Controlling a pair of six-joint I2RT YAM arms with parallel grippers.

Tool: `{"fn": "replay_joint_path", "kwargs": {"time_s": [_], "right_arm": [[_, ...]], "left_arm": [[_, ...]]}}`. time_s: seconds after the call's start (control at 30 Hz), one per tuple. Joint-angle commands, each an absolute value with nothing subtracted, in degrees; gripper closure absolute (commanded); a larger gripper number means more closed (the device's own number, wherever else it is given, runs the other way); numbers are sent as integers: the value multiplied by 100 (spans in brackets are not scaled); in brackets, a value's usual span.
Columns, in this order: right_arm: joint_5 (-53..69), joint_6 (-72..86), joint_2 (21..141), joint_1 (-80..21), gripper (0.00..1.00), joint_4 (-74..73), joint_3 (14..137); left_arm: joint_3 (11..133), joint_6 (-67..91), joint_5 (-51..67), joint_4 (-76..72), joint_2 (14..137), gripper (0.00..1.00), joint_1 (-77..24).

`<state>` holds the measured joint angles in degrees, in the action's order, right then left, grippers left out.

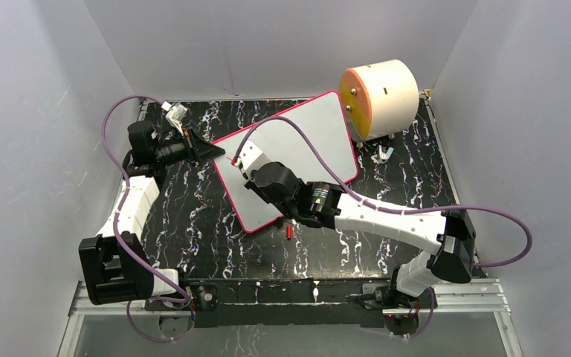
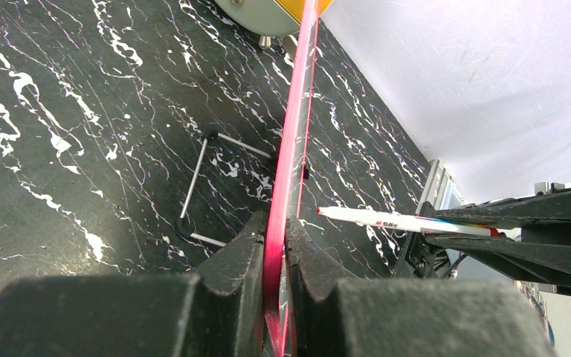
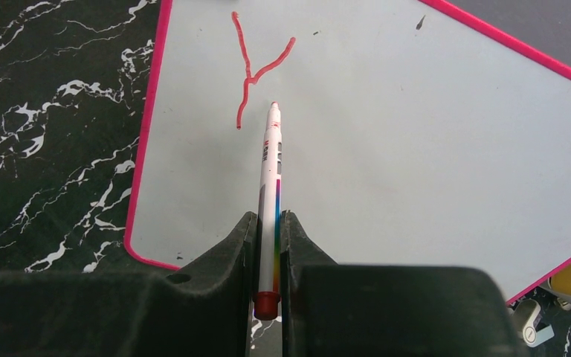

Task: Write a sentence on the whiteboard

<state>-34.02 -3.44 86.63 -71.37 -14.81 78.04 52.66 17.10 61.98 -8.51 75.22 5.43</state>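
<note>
Marbled table point(image 1: 193, 223), pink-framed whiteboard point(image 1: 305, 141) with one red Y point(image 3: 250, 74); left jaws tight on it, right jaws on marker point(image 3: 271, 186)

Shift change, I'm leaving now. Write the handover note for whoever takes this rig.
Left pincer: shut on the whiteboard, at its frame.
Right pincer: shut on the marker, uncapped, tip beside the lettering; contact unclear.
Done: one red Y near the board's edge.
Left: the rest of the sentence.
Small red cap lies on the table by the board's near edge.
</note>
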Motion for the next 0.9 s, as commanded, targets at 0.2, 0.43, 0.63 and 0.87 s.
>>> {"fn": "replay_joint_path", "kwargs": {"time_s": [0.2,0.43,0.63,0.87], "right_arm": [[-3534,-390,8827,-7078,100,-1198,7976],[-3581,-391,8872,-7059,100,-1178,8018],[-3613,-404,8885,-7049,100,-1115,8041],[-3650,-421,8868,-7031,100,-1007,8042]], "left_arm": [[5344,1538,5919,-545,7575,100,488],[5350,1538,5924,-545,7585,100,491],[5353,1538,5928,-545,7594,100,491],[5350,1538,5931,-545,7603,100,492]]}}
